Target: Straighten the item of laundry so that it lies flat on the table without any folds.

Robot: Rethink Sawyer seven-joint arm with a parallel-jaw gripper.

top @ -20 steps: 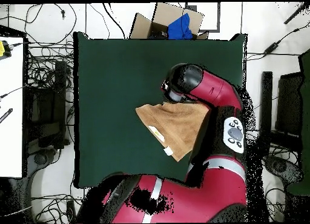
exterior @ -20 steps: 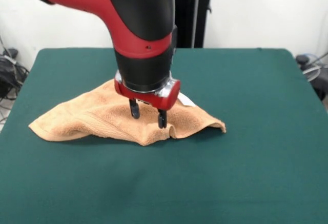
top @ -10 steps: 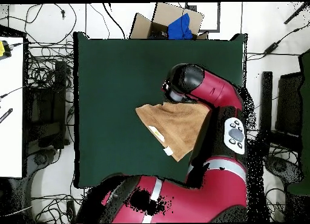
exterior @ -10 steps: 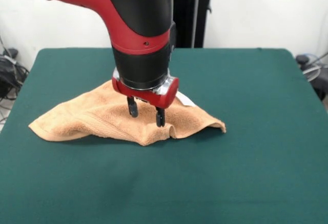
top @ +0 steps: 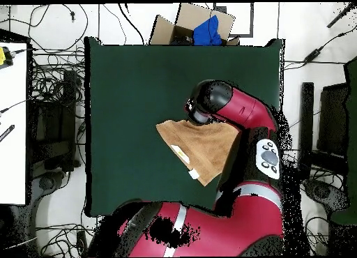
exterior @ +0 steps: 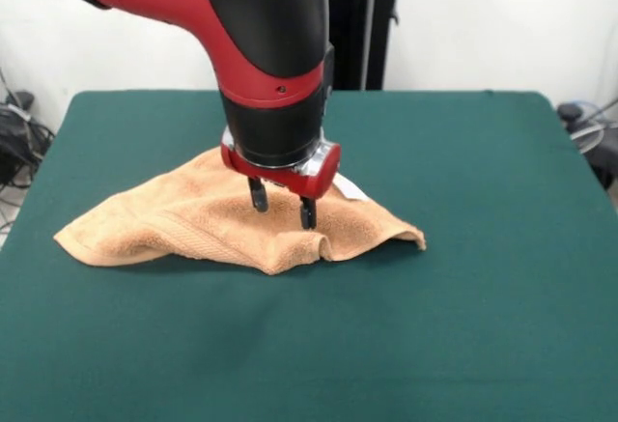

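- My gripper (exterior: 281,209) hangs just above the towel (exterior: 193,219), fingers spread, gripping nothing.
- Towel lies rumpled on the green table (exterior: 463,277), with a raised fold at its near edge and white tags (top: 185,162) showing overhead.

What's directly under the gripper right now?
The gripper hangs open over the folded towel, fingertips above its raised crease. Under the towel, the green table is covered. From overhead, the gripper's body hides its fingertips.
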